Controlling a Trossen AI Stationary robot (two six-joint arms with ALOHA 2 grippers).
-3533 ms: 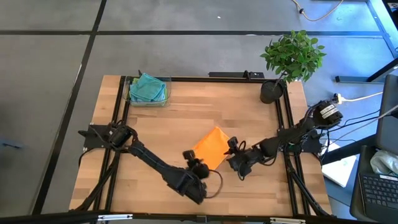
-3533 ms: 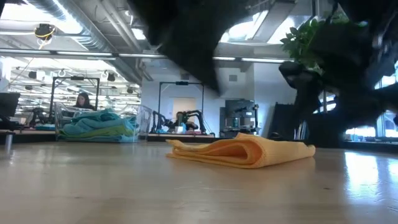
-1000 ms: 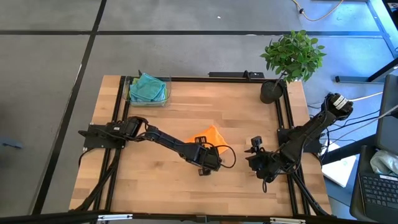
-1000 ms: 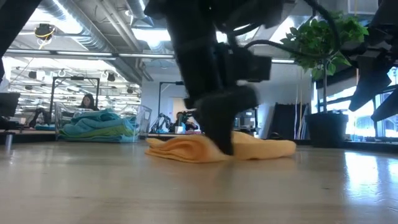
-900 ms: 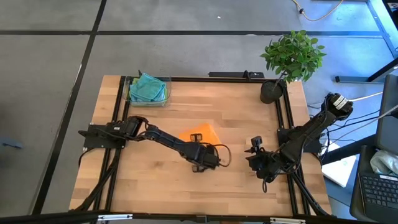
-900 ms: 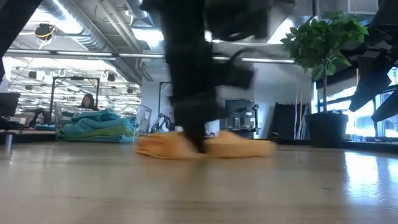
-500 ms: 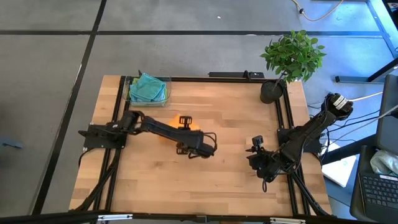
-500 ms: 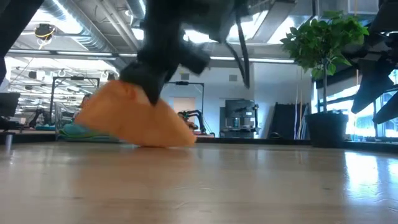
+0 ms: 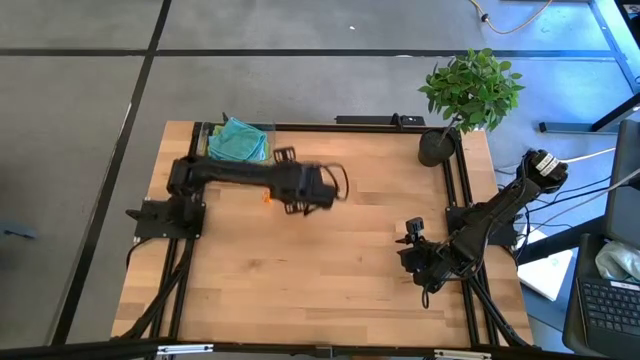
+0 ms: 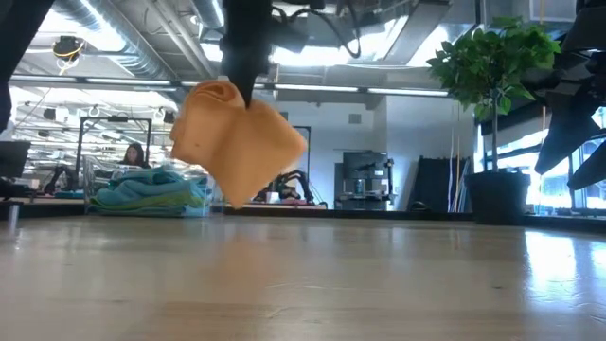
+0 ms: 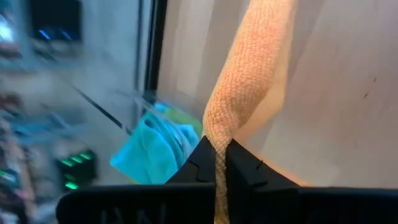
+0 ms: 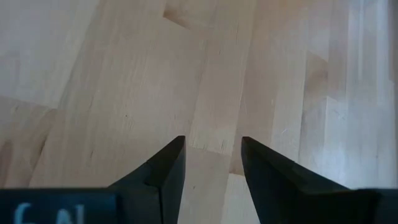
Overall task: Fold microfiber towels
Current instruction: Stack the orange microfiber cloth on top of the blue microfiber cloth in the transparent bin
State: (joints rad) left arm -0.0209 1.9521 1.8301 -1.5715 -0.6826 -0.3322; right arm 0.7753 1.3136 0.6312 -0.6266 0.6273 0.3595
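The left gripper is clamped on the folded orange towel and carries it clear of the table, just short of the clear bin at the table's far left corner. That bin already holds folded blue and green towels.

The step in hand looks like stacking the orange towel onto that pile. To do it well, the arm should bring the cloth fully over the bin before lowering, so the hanging end does not catch the rim. It should let go only once the cloth rests on the pile, or the fold may spring open.

The right gripper waits with its fingers apart over bare wood near the table's right edge, well away from the bin, holding nothing.

From above, the arm hides nearly all of the orange towel; only a small orange speck shows beside it. The low view shows what that one cannot: the cloth hangs free in a loose bundle, off the wood. The left wrist view alone shows the pinch itself, the fingers meeting on a narrow edge of cloth with the blue and green pile beyond.
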